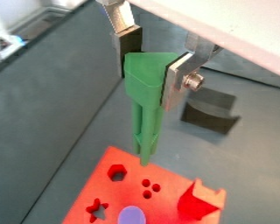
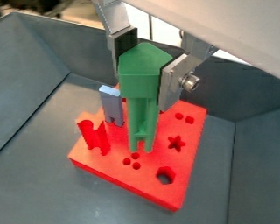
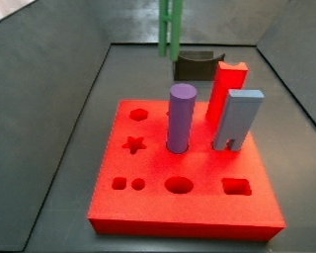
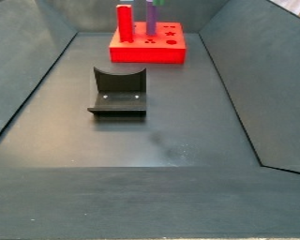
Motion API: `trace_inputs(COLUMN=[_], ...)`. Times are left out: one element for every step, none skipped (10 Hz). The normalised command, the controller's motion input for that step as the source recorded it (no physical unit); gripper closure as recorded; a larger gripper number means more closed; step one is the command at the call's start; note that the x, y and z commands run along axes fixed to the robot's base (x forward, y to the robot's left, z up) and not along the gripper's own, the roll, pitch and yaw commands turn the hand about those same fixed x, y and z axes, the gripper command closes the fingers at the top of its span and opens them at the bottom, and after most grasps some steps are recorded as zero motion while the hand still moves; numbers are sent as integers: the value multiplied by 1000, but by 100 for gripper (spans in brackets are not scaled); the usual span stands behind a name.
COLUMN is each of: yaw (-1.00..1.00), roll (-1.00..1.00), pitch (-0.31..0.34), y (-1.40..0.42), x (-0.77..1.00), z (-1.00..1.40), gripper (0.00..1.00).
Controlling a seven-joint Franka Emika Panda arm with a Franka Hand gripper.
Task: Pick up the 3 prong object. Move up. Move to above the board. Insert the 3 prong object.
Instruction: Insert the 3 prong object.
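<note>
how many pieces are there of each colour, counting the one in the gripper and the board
green: 1, the peg in the gripper, in the air
purple: 1, the cylinder standing in the board
light blue: 1, the block in the board
red: 2, the board and the red block
total: 5

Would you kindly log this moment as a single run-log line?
gripper: shut on 3 prong object | position: raised above board | prongs: clear of holes | insertion: not yet done
</note>
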Motion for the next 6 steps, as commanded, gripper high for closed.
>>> trace_inputs(yaw=[-651, -651, -666, -786, -780, -614], roll=[157, 263, 269, 217, 104, 0], pitch=[0, 34, 47, 0, 0, -1], y=[0, 0, 0, 0, -100, -194], x=[406, 243, 197, 106, 231, 100], z=[-363, -391, -426, -397, -406, -394], gripper=[100, 100, 100, 100, 100, 100])
